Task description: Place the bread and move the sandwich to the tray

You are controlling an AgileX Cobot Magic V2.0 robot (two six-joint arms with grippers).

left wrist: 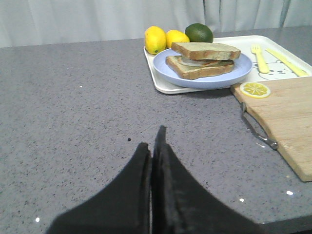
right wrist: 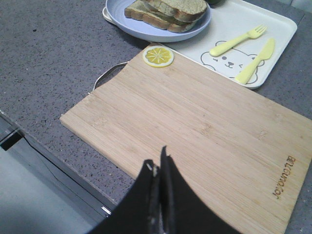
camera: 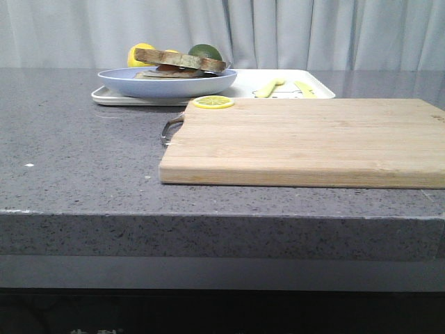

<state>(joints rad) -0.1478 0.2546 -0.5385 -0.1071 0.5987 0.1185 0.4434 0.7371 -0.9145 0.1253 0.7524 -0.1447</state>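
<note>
The plain bread slice (camera: 181,60) lies on top of the sandwich (left wrist: 195,70), with a sliver of egg white between the slices. The stack sits on the pale blue plate (camera: 208,85), which rests on the left part of the white tray (camera: 243,89) at the back of the counter. It shows in the left wrist view too, bread (left wrist: 205,50), plate (left wrist: 204,82), tray (left wrist: 163,85), and in the right wrist view, bread (right wrist: 178,6). My left gripper (left wrist: 152,139) is shut and empty over bare counter, well short of the plate. My right gripper (right wrist: 157,158) is shut and empty over the cutting board's near edge.
A light wooden cutting board (camera: 306,139) with a metal handle lies in front of the tray, a lemon slice (camera: 213,102) on its far left corner. Two lemons (left wrist: 156,39) and a lime (left wrist: 199,32) sit behind the plate. A yellow fork (right wrist: 238,39) and knife (right wrist: 254,61) lie on the tray's right part.
</note>
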